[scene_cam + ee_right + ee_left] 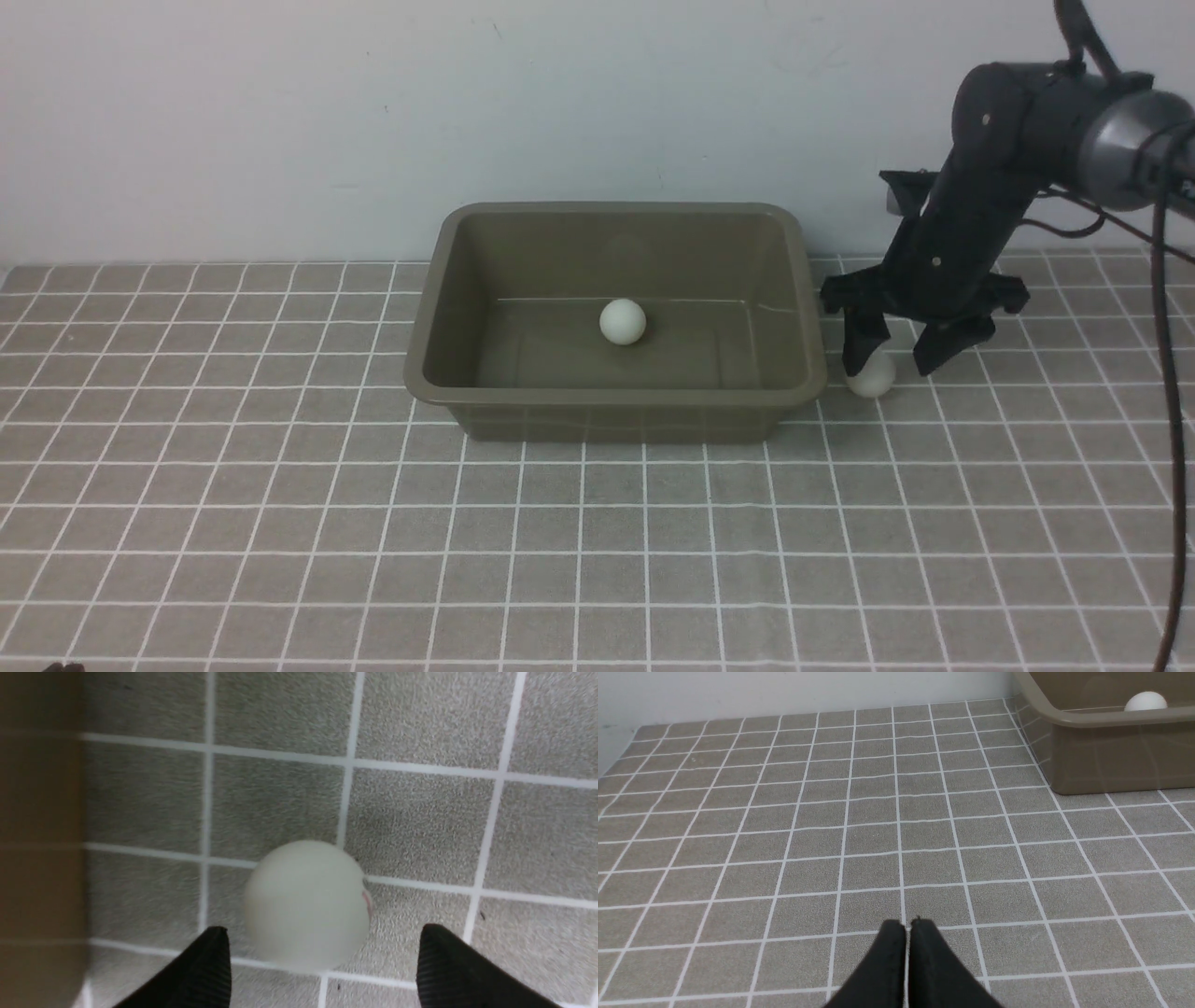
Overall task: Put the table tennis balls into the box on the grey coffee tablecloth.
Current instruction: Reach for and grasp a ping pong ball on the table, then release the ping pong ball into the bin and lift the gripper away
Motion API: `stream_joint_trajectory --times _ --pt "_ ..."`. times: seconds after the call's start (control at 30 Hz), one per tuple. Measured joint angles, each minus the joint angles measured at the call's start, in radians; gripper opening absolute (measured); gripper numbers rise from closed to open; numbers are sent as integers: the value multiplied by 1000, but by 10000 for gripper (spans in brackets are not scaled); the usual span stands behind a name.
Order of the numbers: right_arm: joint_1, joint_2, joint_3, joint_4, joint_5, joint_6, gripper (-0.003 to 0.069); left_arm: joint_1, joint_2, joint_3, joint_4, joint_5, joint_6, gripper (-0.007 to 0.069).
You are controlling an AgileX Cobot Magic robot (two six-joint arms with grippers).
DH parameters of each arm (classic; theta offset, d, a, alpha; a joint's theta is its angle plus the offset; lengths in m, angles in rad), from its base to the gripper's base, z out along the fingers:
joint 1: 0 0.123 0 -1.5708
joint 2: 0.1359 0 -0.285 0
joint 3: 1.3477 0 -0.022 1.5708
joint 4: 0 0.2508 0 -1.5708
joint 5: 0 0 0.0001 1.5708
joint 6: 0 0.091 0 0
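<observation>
Ball [873,376] just under parted right pincer [893,365]

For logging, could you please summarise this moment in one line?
box: table tennis ball inside | right gripper: open over second ball | left gripper: shut

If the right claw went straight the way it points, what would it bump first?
Probably the white ball on the cloth beside the box: it sits just ahead of the open right claw.

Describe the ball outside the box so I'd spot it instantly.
Find the olive-brown box on the checked cloth. Just beyond its right wall, a white ball rests beneath the open right gripper. Its twin lies inside the box.
</observation>
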Motion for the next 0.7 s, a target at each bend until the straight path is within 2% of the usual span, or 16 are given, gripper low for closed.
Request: stream_joint_trajectory --times 0.07,0.2,0.37,0.53,0.6,0.7 --pt "0 11 0 0 -2 -7 465 0 0 0 0 0 0 -3" --pt "0 21 1 -17 -3 -39 338 0 0 0 0 0 0 -3" --pt "-1 -45 -11 -97 -2 -22 349 0 0 0 0 0 0 -3" --pt "28 -156 -27 -29 -3 -5 349 0 0 0 0 0 0 -3" --pt "86 -188 -32 21 -9 -33 349 0 0 0 0 0 0 -3" --pt "149 -183 -32 32 -56 -57 349 0 0 0 0 0 0 -3"
